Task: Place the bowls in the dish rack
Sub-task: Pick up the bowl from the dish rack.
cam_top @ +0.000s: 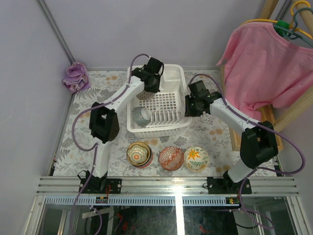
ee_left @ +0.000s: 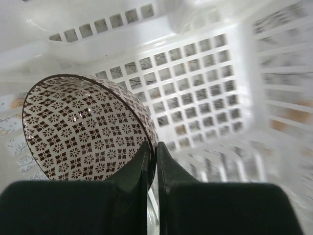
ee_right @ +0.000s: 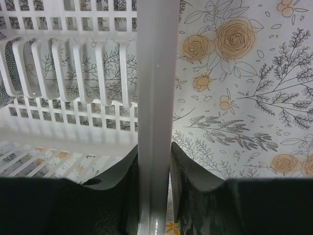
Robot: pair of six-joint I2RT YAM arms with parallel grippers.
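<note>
Risk check: left claw [ee_left: 155, 147] is pressed together on the rim of the patterned bowl [ee_left: 83, 132], one finger inside and one outside. The bowl is tilted on edge, low inside the rack [ee_left: 195, 98] toward its far left side. Right claw [ee_right: 154, 152] is partly open around the rack's right rim, apparently to steady it. A grey bowl [cam_top: 141, 116] sits nearer the rack's front. The yellow stack [cam_top: 138, 153], red bowl [cam_top: 171, 158] and flower bowl [cam_top: 196, 158] wait on the table.

Likely failures:
- The pinch on the rim is thin, so the bowl may pivot or slip if it is lifted or swung.
- Let go while on edge with nothing propping it, the bowl may roll flat or knock the grey one.
- Any drag from the left arm tugs the rack — while the right claw isn't gripping, the rack may slide.
</note>
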